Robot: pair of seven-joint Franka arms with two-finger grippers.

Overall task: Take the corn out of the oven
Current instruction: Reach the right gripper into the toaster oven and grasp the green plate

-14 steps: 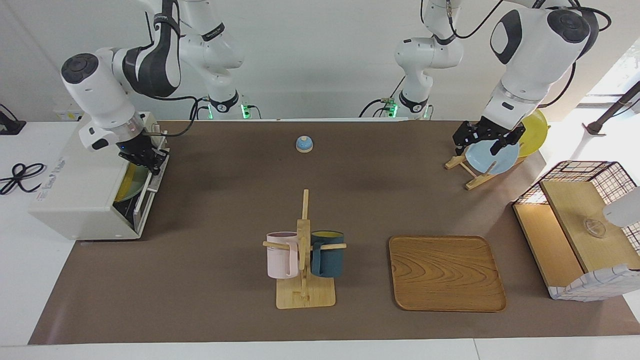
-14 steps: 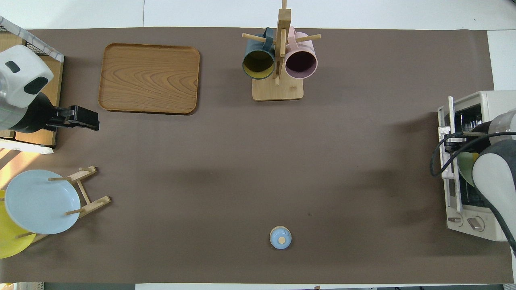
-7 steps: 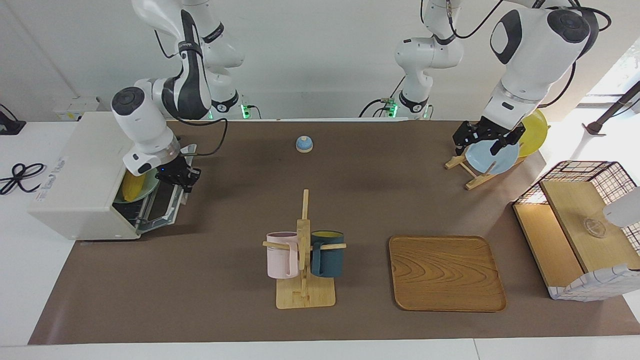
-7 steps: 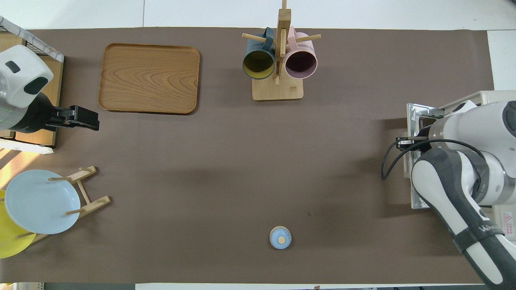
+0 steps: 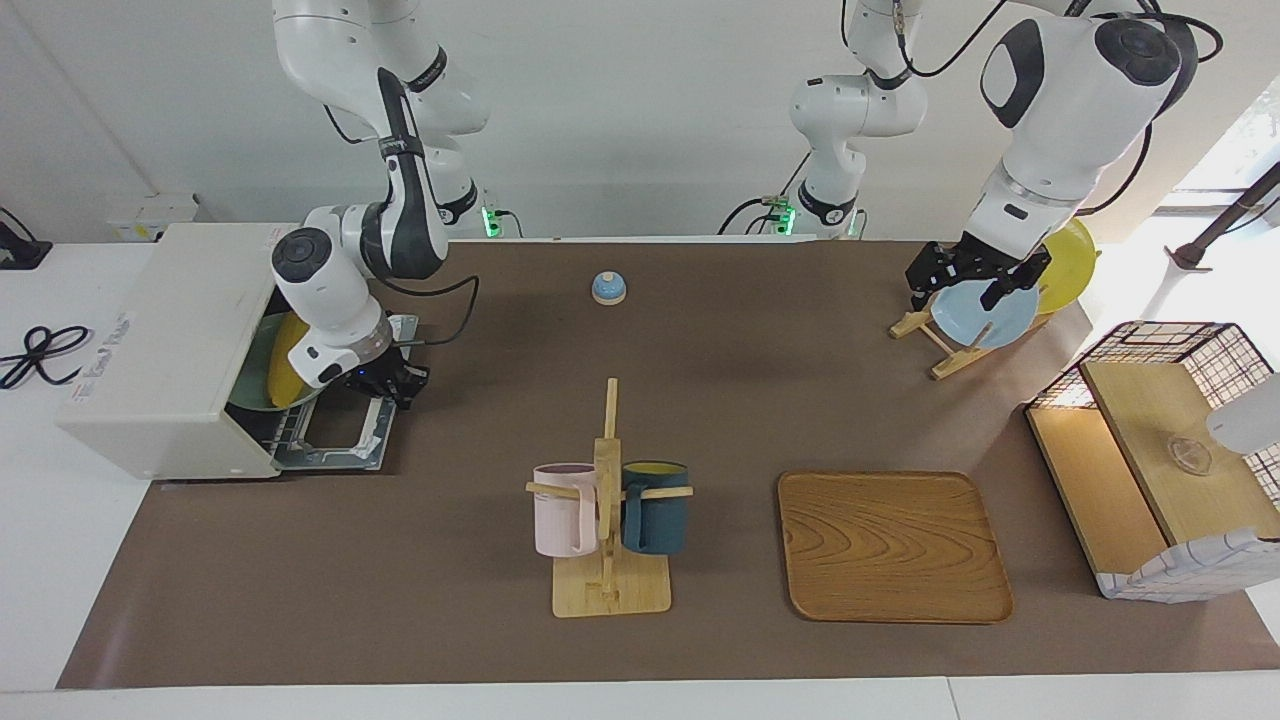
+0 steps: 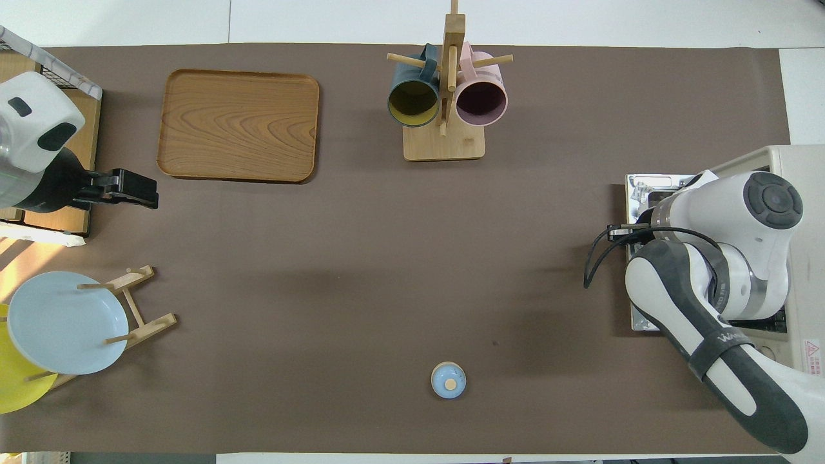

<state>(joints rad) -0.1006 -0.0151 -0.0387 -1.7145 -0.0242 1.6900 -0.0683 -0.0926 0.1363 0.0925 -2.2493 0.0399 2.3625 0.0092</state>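
Observation:
The cream-white oven [image 5: 150,340] stands at the right arm's end of the table; it also shows in the overhead view [image 6: 802,167]. Its door [image 5: 335,440] lies open and flat on the table. The yellow corn [image 5: 283,362] lies on a greenish plate [image 5: 250,378] inside the oven's mouth. My right gripper [image 5: 393,385] is low at the door's outer edge, shut on its handle. In the overhead view the right arm covers the corn and most of the gripper. My left gripper [image 5: 968,283] waits, open and empty, raised over the table beside the basket box, as the overhead view [image 6: 138,192] shows.
A wooden mug rack [image 5: 608,500] with a pink and a dark blue mug stands mid-table. A wooden tray [image 5: 893,545] lies beside it. A small blue bell [image 5: 608,288] sits near the robots. A plate rack with a blue plate [image 5: 983,315] and a wire-and-wood basket box [image 5: 1160,450] stand at the left arm's end.
My right gripper has swung out and down from the oven's front, and the door has come down with it from almost shut to flat open. The corn has come further into sight. The left arm has not moved.

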